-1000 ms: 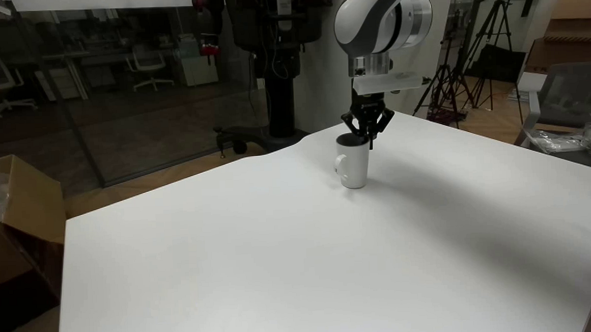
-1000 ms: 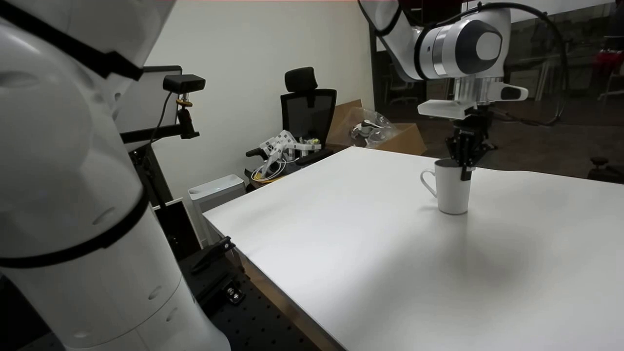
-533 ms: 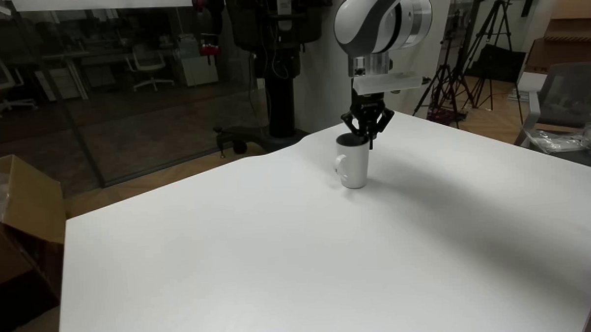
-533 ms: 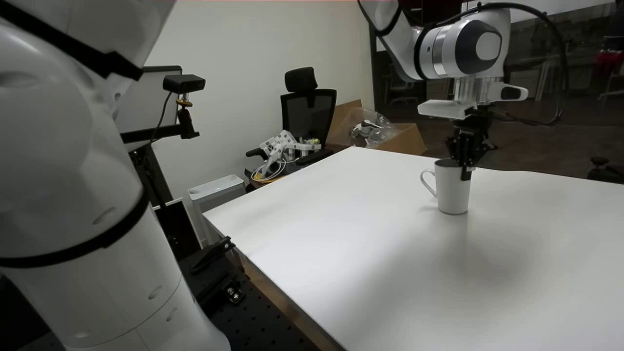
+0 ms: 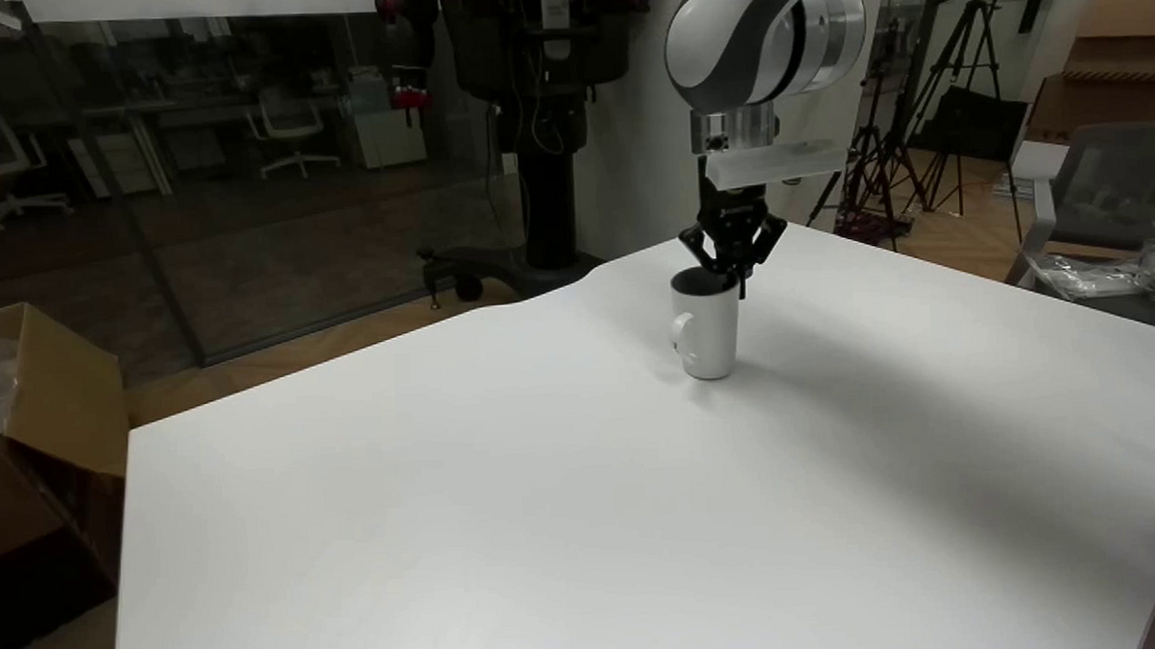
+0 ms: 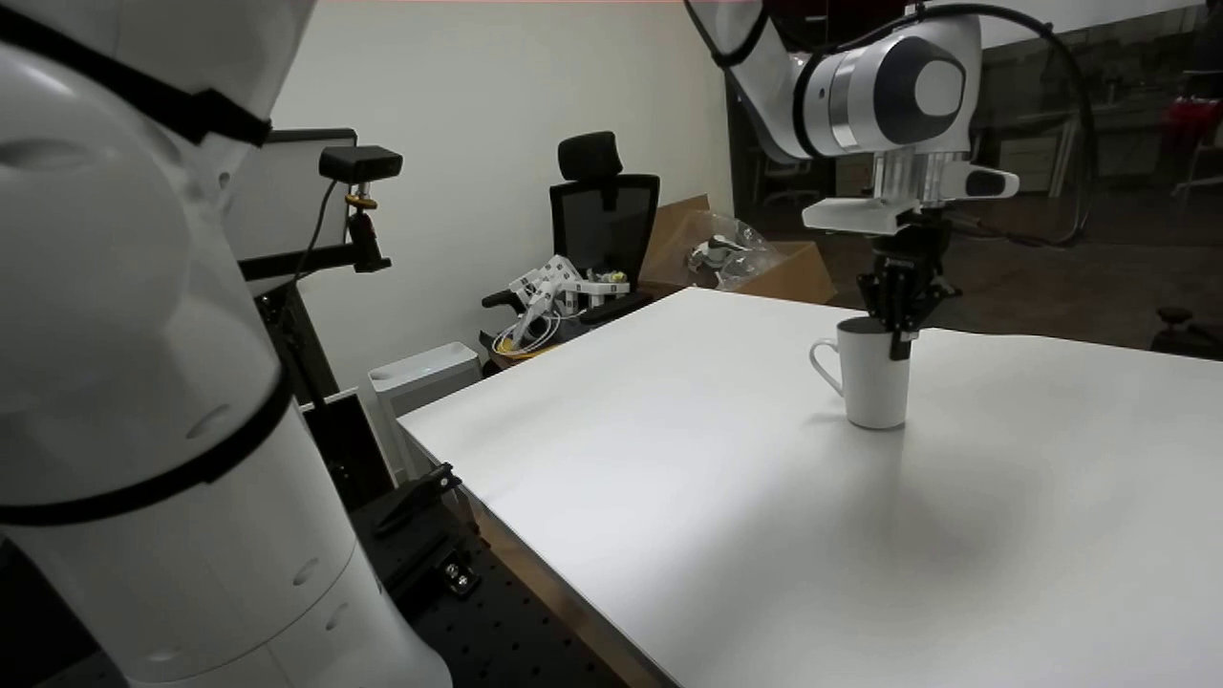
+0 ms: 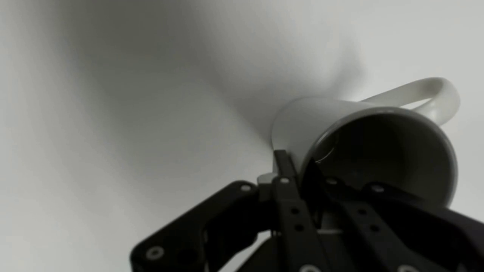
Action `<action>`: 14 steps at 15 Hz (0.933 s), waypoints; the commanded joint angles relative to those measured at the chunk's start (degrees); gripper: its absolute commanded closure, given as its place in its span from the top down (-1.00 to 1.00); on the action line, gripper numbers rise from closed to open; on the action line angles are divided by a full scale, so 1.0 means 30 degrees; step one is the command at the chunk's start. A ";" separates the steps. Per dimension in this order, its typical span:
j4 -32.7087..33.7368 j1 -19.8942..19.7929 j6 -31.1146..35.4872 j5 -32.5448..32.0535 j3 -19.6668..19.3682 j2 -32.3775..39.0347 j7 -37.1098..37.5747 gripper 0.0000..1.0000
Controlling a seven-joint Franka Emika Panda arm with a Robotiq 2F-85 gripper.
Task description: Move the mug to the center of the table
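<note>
The light grey-white mug (image 5: 709,335) has a dark inside and stands nearly upright at the white table (image 5: 431,522), toward its far side. It also shows in an exterior view (image 6: 873,387), where it leans slightly and its handle points left. Whether its base touches the table is hard to tell. My black gripper (image 5: 735,282) points down at the mug's rim, also in an exterior view (image 6: 898,342). In the wrist view the gripper (image 7: 297,162) is closed on the mug's wall (image 7: 308,117). One finger is inside and one outside, on the side away from the handle.
The lower part of my own white arm (image 6: 182,334) stands large beside the table in an exterior view. An open cardboard box (image 5: 71,395) and a grey chair (image 5: 1125,190) stand off the table's edges. A black office chair (image 6: 605,220) holding white parts stands behind the table.
Between half a second ago and now, gripper and mug move together: rightward and slightly down in an exterior view, leftward and slightly down in an exterior view. Before that, nothing visibly moved.
</note>
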 commanded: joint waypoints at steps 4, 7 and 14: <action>-0.6454 0.0375 0.2065 -0.0676 -0.0115 -0.4780 -0.0406 -0.95; -0.8237 0.0298 0.4018 -0.0278 0.0358 -0.5643 -0.1145 -0.95; -1.0189 0.0023 0.5633 0.1361 0.1551 -0.6334 -0.2785 -0.95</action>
